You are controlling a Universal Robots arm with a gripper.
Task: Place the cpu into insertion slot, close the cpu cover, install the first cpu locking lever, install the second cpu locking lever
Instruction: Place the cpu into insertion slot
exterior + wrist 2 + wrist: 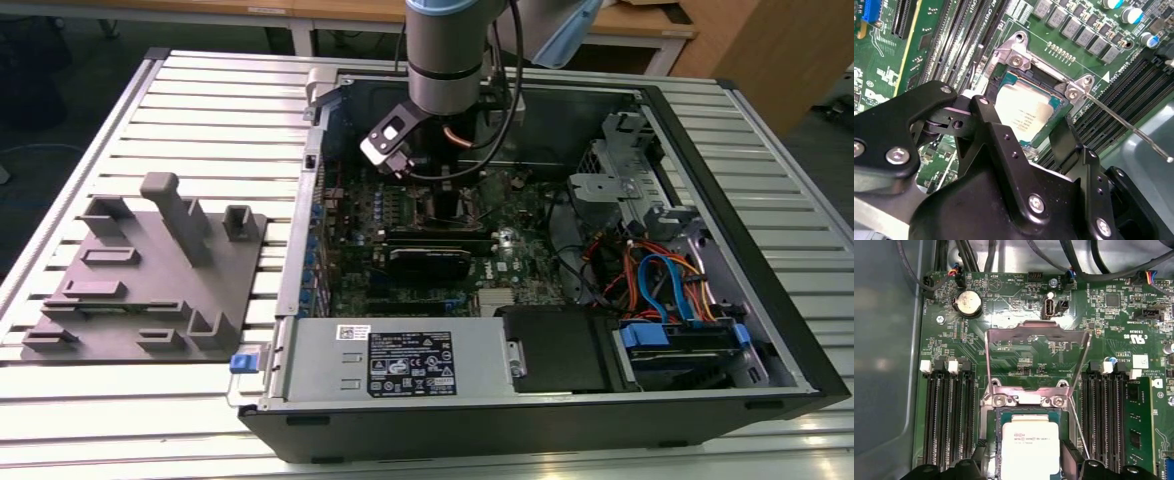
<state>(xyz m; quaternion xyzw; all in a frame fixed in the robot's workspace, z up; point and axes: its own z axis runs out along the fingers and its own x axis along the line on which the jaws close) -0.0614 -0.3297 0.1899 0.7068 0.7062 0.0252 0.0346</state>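
In both wrist views the cpu (1026, 445) (1024, 112), silver-topped on a green base, lies flat in the insertion slot (988, 440) (1014, 60) of the green motherboard (400, 270). My gripper (1026, 465) (1026, 130) (447, 190) is low over it. Its black fingers (981, 462) stand on two opposite sides of the chip, a little clear of its edges. The cpu cover (1036, 332) is swung up from its hinge, away from the slot. One thin locking lever (1126, 127) (1079, 435) sticks out free beside the socket.
Long black memory slots (946, 410) (1101, 410) run along both sides of the socket. Cables (654, 270) and a drive cage (621, 170) fill the case toward the exterior view's right. A power supply (400, 360) sits at the front. A grey fixture plate (147, 280) lies outside the case.
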